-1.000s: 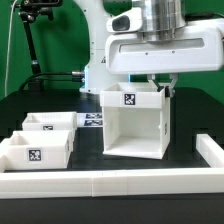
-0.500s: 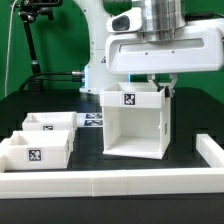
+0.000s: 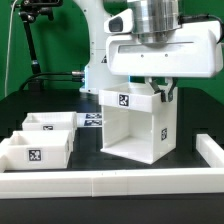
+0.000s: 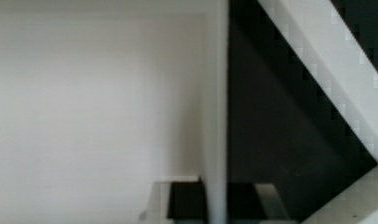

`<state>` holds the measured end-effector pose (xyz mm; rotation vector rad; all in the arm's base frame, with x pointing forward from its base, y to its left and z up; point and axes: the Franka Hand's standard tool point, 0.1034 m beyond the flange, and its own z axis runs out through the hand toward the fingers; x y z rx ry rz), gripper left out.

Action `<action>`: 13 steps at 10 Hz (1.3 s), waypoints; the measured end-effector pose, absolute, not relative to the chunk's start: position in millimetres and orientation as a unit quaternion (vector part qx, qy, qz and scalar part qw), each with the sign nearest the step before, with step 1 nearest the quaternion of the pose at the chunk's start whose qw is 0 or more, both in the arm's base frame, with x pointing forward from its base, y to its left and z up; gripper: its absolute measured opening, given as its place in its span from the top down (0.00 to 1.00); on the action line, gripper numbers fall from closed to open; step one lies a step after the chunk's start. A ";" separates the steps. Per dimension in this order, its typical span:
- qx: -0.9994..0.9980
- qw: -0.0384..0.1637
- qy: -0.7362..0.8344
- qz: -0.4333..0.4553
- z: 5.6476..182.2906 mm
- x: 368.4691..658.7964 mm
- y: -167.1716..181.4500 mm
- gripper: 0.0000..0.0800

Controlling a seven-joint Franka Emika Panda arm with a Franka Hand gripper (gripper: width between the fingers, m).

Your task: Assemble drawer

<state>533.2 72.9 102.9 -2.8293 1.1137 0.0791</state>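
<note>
The white boxy drawer casing point(image 3: 135, 125) stands at the table's middle with its open side facing the camera and a tag on its top front. It is slightly turned, its right side showing. My gripper point(image 3: 160, 93) comes down from above and is shut on the casing's right wall at the top edge. In the wrist view the thin wall edge point(image 4: 216, 100) runs between my fingers point(image 4: 177, 203), with my gripper point(image 4: 221, 205) closed around it. Two shallow white trays point(image 3: 50, 123) point(image 3: 35, 150) lie at the exterior view's left, apart from the casing.
A long low white wall point(image 3: 110, 183) runs along the table's front and turns up the right side; it also shows in the wrist view point(image 4: 328, 60). The marker board point(image 3: 92, 121) lies to the right of the back tray. The robot base point(image 3: 100, 60) stands behind the casing.
My gripper has moved a little sideways with the casing wall in it. The casing has turned slightly, its right side coming into view. The trays have not moved.
</note>
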 end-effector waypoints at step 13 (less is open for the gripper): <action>-0.751 0.062 0.656 0.041 102.3 553.8 91.1 0.95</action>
